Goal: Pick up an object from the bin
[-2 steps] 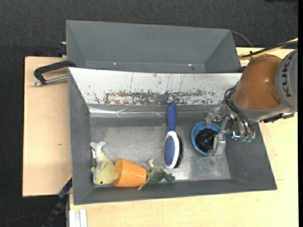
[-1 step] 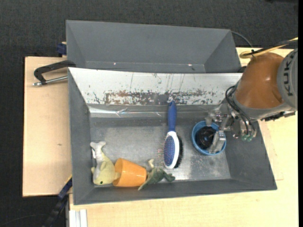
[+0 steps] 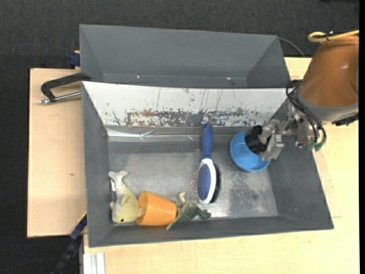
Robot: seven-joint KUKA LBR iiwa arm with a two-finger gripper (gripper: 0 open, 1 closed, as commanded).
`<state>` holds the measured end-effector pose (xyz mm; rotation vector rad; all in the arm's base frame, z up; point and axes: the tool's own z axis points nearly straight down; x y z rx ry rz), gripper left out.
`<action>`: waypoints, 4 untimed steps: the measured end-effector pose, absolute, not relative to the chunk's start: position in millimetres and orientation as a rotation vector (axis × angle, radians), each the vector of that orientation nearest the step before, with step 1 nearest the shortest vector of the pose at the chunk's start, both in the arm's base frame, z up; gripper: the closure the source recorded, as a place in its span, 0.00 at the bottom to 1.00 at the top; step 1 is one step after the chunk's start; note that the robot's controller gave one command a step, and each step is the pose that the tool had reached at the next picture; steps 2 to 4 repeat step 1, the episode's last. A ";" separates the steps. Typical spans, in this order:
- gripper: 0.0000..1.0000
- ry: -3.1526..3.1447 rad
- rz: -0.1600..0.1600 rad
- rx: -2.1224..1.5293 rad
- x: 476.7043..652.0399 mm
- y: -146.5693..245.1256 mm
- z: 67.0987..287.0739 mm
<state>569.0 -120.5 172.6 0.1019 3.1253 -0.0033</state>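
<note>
1. Camera view: the gripper [image 3: 263,143] hangs low inside the bin [image 3: 182,53], below the arm's orange-covered wrist. It overlaps the near edge of a round blue cup [image 3: 245,156], the thing closest to it.
2. Whether the gripper is released or clenched cannot be told, because its dark parts merge with the blue cup's rim. It is therefore unclear whether it holds the cup or only touches it.
3. Past the blue cup, on the side away from the arm, a blue-handled brush [image 3: 206,176] lies flat on the bin floor, near the cup but apart from it.
4. Well away from the gripper, in the corner farthest from it, an orange cup [image 3: 155,209], a pale yellow toy [image 3: 122,201] and a green toy [image 3: 191,212] lie huddled together.
5. Likely risks:
   - The blue cup is round and smooth, so a grip on its rim alone may slip, or tip the cup as it lifts.
   - A closing push that lands off-centre could slide the cup toward the brush instead of catching it.
   - The sloped bin wall is close behind the wrist, which leaves little room to correct.
</note>
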 end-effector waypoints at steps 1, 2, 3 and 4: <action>1.00 3.120 -0.002 0.145 582.2 -99.5 458.5; 1.00 3.120 -0.002 0.145 582.2 -99.5 458.5; 1.00 3.120 -0.002 0.145 582.2 -99.5 458.5; 1.00 3.120 -0.002 0.145 582.2 -99.5 458.5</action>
